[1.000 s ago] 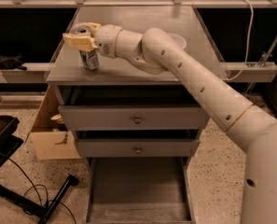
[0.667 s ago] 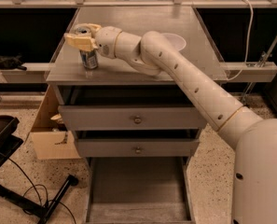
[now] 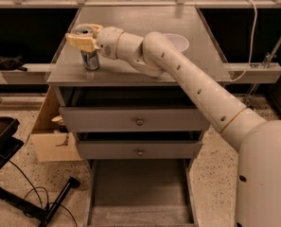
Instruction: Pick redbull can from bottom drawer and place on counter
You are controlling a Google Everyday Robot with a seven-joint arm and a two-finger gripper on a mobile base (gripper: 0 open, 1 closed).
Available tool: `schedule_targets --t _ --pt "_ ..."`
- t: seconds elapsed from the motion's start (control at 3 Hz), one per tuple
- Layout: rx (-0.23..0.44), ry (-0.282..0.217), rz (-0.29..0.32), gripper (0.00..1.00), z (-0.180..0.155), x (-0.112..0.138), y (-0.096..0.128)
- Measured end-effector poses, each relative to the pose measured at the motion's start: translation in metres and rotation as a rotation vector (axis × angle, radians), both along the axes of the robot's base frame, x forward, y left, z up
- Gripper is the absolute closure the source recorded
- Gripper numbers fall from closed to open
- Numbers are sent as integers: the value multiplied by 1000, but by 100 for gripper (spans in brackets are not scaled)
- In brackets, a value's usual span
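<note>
gripper [image 3: 85,38] releasing redbull can [image 3: 90,60] on counter [image 3: 144,18], bowl [image 3: 179,41] nearby

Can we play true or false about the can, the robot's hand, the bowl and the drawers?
1. The redbull can stands upright on the counter. True.
2. The gripper is down inside the bottom drawer. False: it is up at the top of the can, above the counter's front corner.
3. The bottom drawer is pulled open and nothing shows in it. True.
4. The white bowl sits in the bottom drawer. False: it is on the counter, to the right of the can in the picture, partly hidden behind the arm.
</note>
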State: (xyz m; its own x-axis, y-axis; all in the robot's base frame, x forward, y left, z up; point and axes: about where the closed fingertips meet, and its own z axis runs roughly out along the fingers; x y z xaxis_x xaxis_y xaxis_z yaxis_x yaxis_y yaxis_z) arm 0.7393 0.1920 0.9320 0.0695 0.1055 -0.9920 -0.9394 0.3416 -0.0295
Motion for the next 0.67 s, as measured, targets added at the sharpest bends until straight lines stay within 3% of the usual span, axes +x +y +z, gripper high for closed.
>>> schedule_targets --t 0.67 --pt "0 0 0 4 0 0 0"
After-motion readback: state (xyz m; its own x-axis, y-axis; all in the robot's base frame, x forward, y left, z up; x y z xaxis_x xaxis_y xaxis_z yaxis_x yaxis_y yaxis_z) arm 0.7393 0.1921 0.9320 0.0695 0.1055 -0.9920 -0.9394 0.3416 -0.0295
